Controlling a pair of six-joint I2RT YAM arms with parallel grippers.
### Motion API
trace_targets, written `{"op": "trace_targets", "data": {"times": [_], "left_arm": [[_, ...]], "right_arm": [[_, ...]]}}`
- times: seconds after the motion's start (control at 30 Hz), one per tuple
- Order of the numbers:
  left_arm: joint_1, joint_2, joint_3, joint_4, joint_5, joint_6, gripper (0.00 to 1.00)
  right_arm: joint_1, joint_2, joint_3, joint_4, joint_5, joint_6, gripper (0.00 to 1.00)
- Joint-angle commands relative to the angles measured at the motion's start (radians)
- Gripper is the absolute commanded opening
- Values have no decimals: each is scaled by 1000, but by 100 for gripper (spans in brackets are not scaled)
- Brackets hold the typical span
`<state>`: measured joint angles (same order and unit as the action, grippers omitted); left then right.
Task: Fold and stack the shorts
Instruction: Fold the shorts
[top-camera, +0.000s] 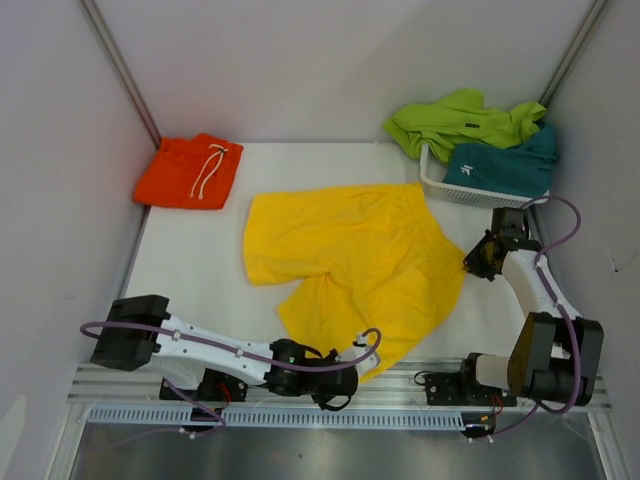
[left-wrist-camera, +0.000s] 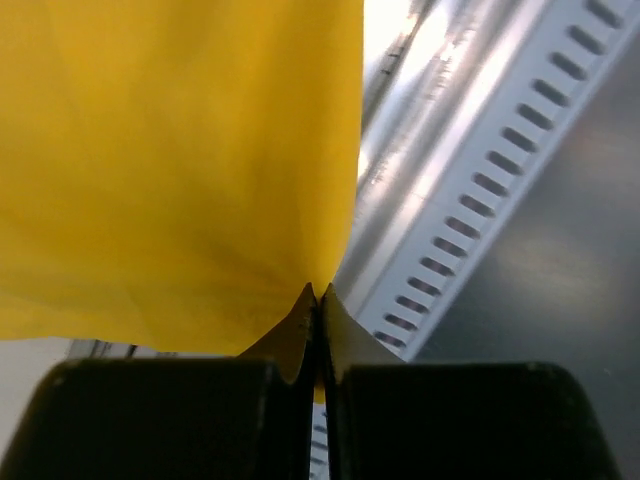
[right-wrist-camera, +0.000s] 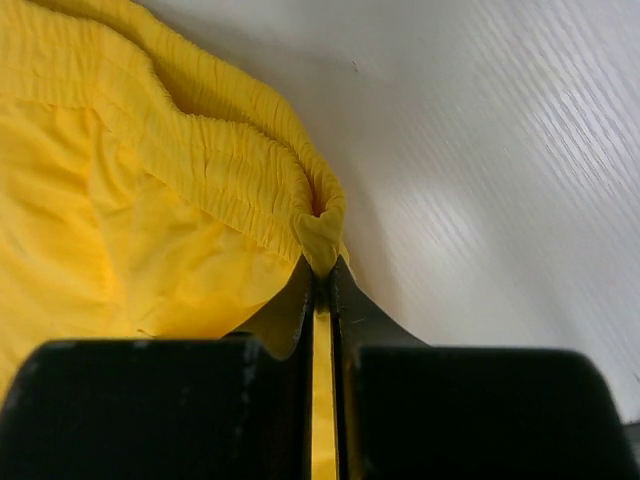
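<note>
Fold of yellow shorts (top-camera: 345, 250) starting: left hand (left-wrist-camera: 317, 292) pinched shut on hem (left-wrist-camera: 290, 270) at 6 o'clock, right hand (right-wrist-camera: 320, 262) pinched shut on waistband (right-wrist-camera: 230, 190) at 3 o'clock. Next probably needs a joint lift, folding over toward 10 o'clock.

Bright, even overhead light in the top view, only soft shadows beside the yellow shorts (top-camera: 350, 260) on the white desk (top-camera: 190, 270); left wrist view blurred at right, glare streaks on the metal rail (left-wrist-camera: 400, 170); right wrist view sharp on fabric, mild desk sheen.

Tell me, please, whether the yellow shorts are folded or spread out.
Spread out: the yellow shorts lie opened across the table, both legs showing, unfolded.
</note>
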<state>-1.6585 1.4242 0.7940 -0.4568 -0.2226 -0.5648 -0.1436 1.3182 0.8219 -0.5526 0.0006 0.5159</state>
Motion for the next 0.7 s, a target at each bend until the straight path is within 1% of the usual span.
{"op": "trace_targets", "data": {"times": [0.0,0.1,0.17,0.23,0.27,0.33,0.4,0.5,0.6,0.63,0.67], "left_arm": [[-52,-90,85,-49,86,17,0],[-84,-151,128,-91,141,10,0],[-98,-186,146,-109,202,-9,0],[-112,-235,174,-117,215,-23,0],[-130,-257,185,-120,215,-32,0],[-141,-266,197,-135,215,-43,0],[-144,-278,198,-144,215,-58,0],[-144,-303,194,-167,215,-78,0],[-145,-370,211,-203,212,-102,0],[-142,-408,229,-223,195,-118,0],[-139,-422,255,-283,154,-121,0]], "right_arm": [[-7,-143,25,-154,110,110,0],[-4,-195,39,-245,147,153,0],[-4,-229,51,-299,163,159,0],[-4,-249,82,-366,232,179,0],[-4,-257,92,-385,292,187,0],[-8,-270,109,-405,328,200,0],[-17,-272,114,-394,314,199,0],[-19,-225,147,-415,302,216,0],[-19,-200,186,-449,267,216,0],[-19,-203,195,-452,263,216,0],[-19,-217,210,-455,262,220,0]]}}
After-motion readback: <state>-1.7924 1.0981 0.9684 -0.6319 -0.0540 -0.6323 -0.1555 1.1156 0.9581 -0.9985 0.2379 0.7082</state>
